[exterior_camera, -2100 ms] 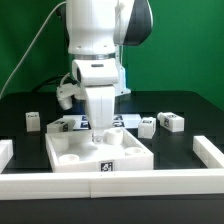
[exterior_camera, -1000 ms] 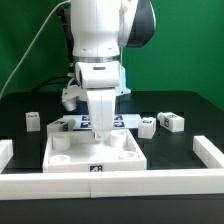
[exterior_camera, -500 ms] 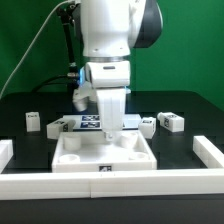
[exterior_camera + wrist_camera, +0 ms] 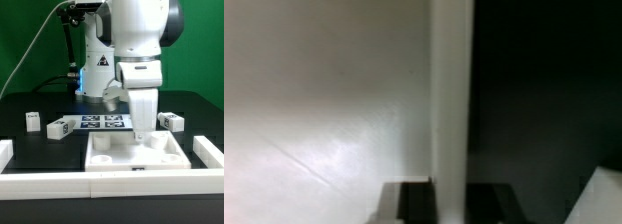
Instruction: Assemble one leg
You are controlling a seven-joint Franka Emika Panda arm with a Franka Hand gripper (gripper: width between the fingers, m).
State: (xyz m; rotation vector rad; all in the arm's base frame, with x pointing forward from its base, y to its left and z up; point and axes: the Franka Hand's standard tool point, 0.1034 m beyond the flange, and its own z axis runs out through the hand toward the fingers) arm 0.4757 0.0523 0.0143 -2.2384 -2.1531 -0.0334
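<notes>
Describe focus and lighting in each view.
Exterior view: evenly lit and fairly sharp, white panel crisp against the black table. Wrist view: blurry, a close white surface with a soft sheen, the rest dark.

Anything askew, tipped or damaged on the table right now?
Nothing stands out. The tray-like panel lies flat, square to the front rail, with the claw low over its far side. Clear of it sit one leg and a second leg.

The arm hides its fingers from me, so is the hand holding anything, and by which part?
The hand appears to grip the large white panel by its far rim wall. The wrist view shows one of its fingers on each side of that wall.
</notes>
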